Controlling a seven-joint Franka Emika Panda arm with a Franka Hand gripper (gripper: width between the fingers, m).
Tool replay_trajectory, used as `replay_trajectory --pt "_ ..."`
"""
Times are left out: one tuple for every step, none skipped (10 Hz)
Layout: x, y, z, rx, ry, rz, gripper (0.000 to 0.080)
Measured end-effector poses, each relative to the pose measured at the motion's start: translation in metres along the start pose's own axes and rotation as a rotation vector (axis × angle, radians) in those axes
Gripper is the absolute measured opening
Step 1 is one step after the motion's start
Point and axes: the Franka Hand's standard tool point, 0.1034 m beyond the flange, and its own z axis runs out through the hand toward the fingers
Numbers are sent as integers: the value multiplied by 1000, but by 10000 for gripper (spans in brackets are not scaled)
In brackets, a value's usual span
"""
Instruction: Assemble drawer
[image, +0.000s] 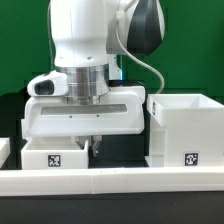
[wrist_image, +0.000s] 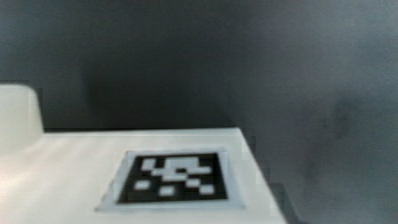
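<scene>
— Well, where is the drawer found, and how is the two-finger gripper (image: 90, 146) of the white arm set?

— With the exterior view read as a clock face, the large, hollow, cube-shaped white plastic shell (image: 186, 125) is seen at about three o'clock. It stands on the black table (image: 120, 152), and its opening seems to be turned upward. One small white plastic tray (image: 52, 156), marked with a black-and-white square tag, is placed at about eight o'clock, just behind the long low white border rail (image: 110, 182). The gripper is positioned low near the centre, astride the tray's three-o'clock edge. The jaws are nearly shut, apparently on the tray's wall. The fingertips are seen only small in the exterior view, and none are shown in the wrist view. Only a white tagged face, taken to be the tray (wrist_image: 107, 150), is seen there, close beneath.

— How is the tray expected to handle?

— It is judged light, stiff and hollow, with smooth plastic that may slip. A thin wall is thought the best place to be pinched, near its middle, so that tilting is avoided.

— And the shell?

— It is judged too wide to be spanned. One wall at the rim would have to be taken, or the shell pushed.
</scene>
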Motion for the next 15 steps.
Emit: replay_trajectory --pt "-3 -2 -6 7 -16 -90 41" --pt "-4 -1 -10 13 -17 -156 41" --pt "-10 3 -8 16 -23 -207 41" --pt "-13 4 -8 17 -28 -213 41" --pt "-12 4 -7 16 -28 -228 41" --pt "-12 5 -7 16 -28 -289 41" --pt "-13 5 -6 18 -29 -378 41" --pt "-13 -1 -6 8 -29 -470 41" --pt "-15 -11 -8 2 -34 -568 41" --pt "-16 -16 -8 11 -43 -687 41" --pt "-16 -19 -8 17 -47 -729 41" --pt "-17 -16 -7 20 -48 -805 41" --pt "-18 -15 -7 20 -50 -863 41" --pt "-18 -13 -7 18 -53 -941 41" --pt "-18 -13 -7 19 -53 -997 41"
